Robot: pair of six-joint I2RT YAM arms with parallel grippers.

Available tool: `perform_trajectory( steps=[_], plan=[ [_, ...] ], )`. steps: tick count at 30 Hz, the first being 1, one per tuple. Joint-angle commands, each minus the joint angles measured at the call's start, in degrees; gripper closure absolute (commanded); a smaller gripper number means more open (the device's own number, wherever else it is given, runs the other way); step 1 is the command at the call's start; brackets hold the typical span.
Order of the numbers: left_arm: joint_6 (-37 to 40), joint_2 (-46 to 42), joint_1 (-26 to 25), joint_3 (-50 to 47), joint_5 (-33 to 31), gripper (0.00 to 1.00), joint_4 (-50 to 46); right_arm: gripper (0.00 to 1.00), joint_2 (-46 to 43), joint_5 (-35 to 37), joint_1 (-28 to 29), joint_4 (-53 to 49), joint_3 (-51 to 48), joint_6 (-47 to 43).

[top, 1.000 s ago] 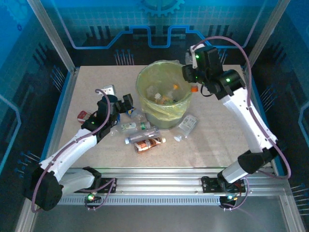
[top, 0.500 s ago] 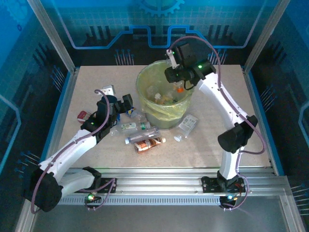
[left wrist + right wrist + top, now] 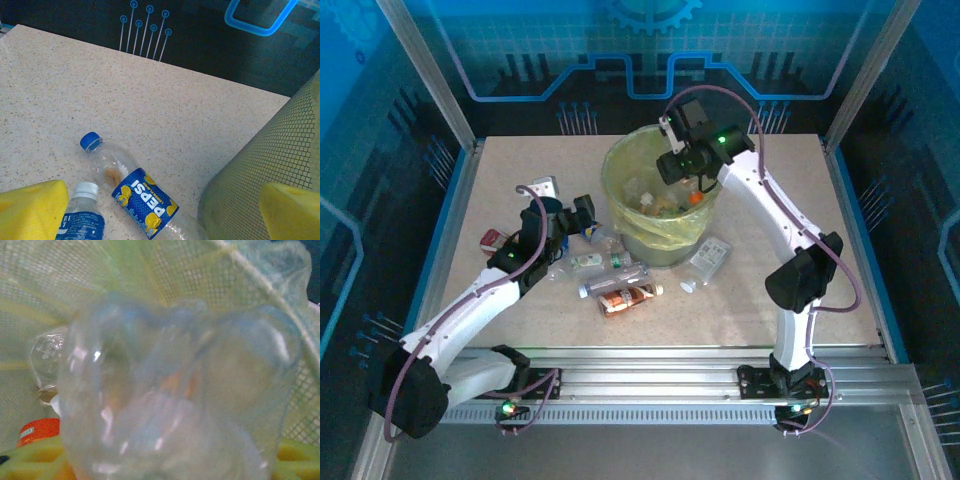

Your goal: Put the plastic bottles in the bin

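**A:** How far along is the job?

**B:** Partway, I'd judge. Several bottles lie inside the bin (image 3: 660, 245) at upper centre of the overhead view, and the right arm reaches over its rim.

**A:** Is it carrying one?

**B:** A clear bottle (image 3: 175, 390) sits close to the right wrist camera, inside the liner, with something orange-red (image 3: 40, 430) at lower left. I cannot tell whether the right fingers (image 3: 295, 452) pinch it or have let go.

**A:** And the left?

**B:** The left fingers (image 3: 30, 210) are spread wide and hold nothing. Under them, a Pepsi bottle (image 3: 145, 197) and a white-capped bottle (image 3: 82, 217) lie on the counter (image 3: 100, 85), just beside the bin wall.

**A:** What's left?

**B:** A cluster of bottles (image 3: 620, 280) lies below the bin at centre frame. There is a clear pack (image 3: 708, 255) to the lower right and a red pack (image 3: 492, 240) at far left. Roughly half remains, I'd guess.
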Motion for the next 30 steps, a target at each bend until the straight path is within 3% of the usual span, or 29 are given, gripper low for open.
perform_trajectory(
  steps=[1,21,30],
  plan=[
    [-0.6,-1.2,0.4,-0.2,-1.0,0.01,-0.1,0.27,0.5,2.0,1.0,-1.1,0.0,0.1],
    [-0.3,-0.9,0.4,0.2,-1.0,0.01,-0.1,0.0,-4.3,2.0,1.0,-0.8,1.3,2.3],
    [-0.6,-0.8,0.4,0.1,-1.1,0.01,-0.2,0.0,-11.7,3.0,1.1,1.3,-2.7,5.2]
  ],
)
